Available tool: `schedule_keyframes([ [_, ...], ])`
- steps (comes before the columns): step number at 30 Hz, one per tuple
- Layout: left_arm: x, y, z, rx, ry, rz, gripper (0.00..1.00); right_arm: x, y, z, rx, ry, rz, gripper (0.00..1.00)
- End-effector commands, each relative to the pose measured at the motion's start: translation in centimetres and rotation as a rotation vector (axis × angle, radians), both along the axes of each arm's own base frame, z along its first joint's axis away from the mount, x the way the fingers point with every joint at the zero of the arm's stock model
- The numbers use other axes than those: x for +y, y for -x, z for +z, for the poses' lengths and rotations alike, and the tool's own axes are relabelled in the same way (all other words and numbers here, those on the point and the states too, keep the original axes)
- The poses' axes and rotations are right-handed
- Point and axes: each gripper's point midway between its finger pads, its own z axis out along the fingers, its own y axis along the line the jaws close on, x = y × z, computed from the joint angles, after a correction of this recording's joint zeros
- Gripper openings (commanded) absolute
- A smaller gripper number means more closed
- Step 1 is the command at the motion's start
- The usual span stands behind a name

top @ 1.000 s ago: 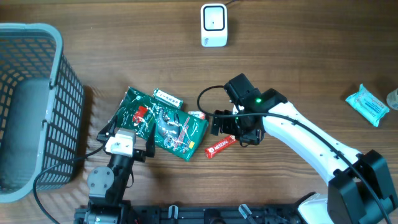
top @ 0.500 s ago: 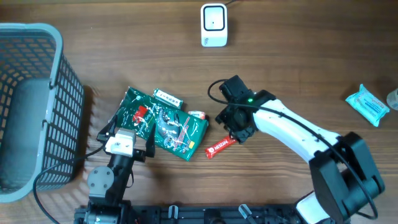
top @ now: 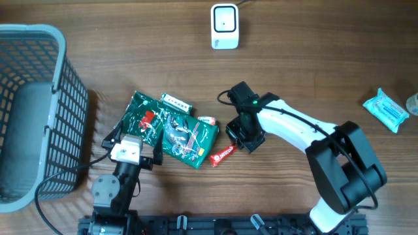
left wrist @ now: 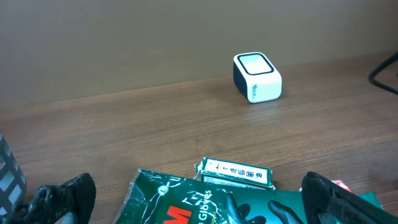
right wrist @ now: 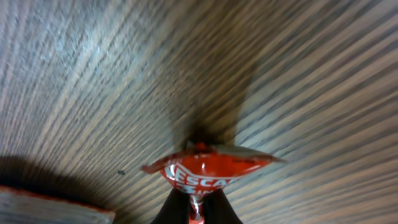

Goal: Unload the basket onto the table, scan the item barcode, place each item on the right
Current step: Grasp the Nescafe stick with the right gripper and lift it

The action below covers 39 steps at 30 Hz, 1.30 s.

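since the grip sits only on one end of a thin foil stick, i would lift it slowly with the wrist level so it neither slips nor folds. then i would carry it up the frame and turn its printed face to the scanner window. which face bears the barcode i cannot tell from here.

- red nescafé stick sachet (top: 224, 154): lies on the wooden table (top: 313, 65), just below the middle of the overhead frame. its left end is near the lower right corner of the green 3m packet (top: 173, 130). in the right wrist view it fills the lower centre, puckered where it is pinched.
- right gripper (top: 240, 142): clenched on the right end of the sachet, fingertips low at the table surface.
- left gripper (left wrist: 199, 196): jaws spread as wide as they go, grasping nothing. it sits at the lower left of the overhead frame, by the packet's near edge; whether it touches i cannot tell.
- barcode scanner (top: 224, 26): white, at the top centre of the overhead frame and well apart from the sachet, with only bare wood between them.
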Motion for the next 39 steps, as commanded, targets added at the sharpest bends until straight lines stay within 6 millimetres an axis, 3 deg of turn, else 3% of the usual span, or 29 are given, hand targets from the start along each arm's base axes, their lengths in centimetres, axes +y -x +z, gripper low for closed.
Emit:
schedule_keyframes([
  [1, -0.3, 0.0, -0.3, 0.006, -0.011, -0.018, 1.00, -1.0, 2.4, -3.5, 0.122, 0.060, -0.019, 0.04],
  [4, -0.3, 0.0, -0.3, 0.006, -0.011, -0.018, 1.00, 0.0, 0.4, -2.3, 0.023, -0.003, 0.051, 0.04],
  [8, -0.3, 0.0, -0.3, 0.006, -0.011, -0.018, 1.00, 0.7, -3.2, 3.2, -0.219, -0.099, 0.164, 0.04],
  [11, -0.3, 0.0, -0.4, 0.006, -0.011, -0.018, 1.00, 1.6, -5.5, 10.1, -0.516, -0.186, 0.346, 0.05],
  [13, -0.3, 0.0, -0.3, 0.006, -0.011, -0.018, 1.00, 1.6, -5.4, 14.3, -0.665, -0.216, 0.431, 0.04],
  [15, -0.3, 0.0, -0.3, 0.006, -0.011, -0.018, 1.00, 2.1, -4.7, 18.0, -0.816, -0.262, 0.592, 0.04],
  [18, -0.3, 0.0, -0.3, 0.006, -0.011, -0.018, 1.00, 3.2, -3.3, 21.4, -1.000, -0.332, 0.862, 0.04],
  [22, -0.3, 0.0, -0.3, 0.006, -0.011, -0.018, 1.00, 7.4, 2.0, 28.4, -1.461, -0.663, 1.439, 0.04],
  [23, -0.3, 0.0, -0.4, 0.006, -0.011, -0.018, 1.00, 8.1, 3.9, 30.0, -1.662, -0.756, 1.639, 0.04],
  [27, -0.3, 0.0, -0.3, 0.006, -0.011, -0.018, 1.00, 8.7, 5.3, 31.8, -1.956, -0.832, 1.838, 0.04],
  [32, -0.3, 0.0, -0.3, 0.006, -0.011, -0.018, 1.00, 9.0, 6.5, 33.8, -2.262, -0.904, 1.961, 0.04],
  [33, -0.3, 0.0, -0.3, 0.006, -0.011, -0.018, 1.00, 8.8, 7.0, 34.2, 2.231, 0.853, -1.885, 0.04],
  [39, -0.3, 0.0, -0.3, 0.006, -0.011, -0.018, 1.00, 8.0, 7.1, 35.1, 2.148, 0.629, -1.708, 0.04],
])
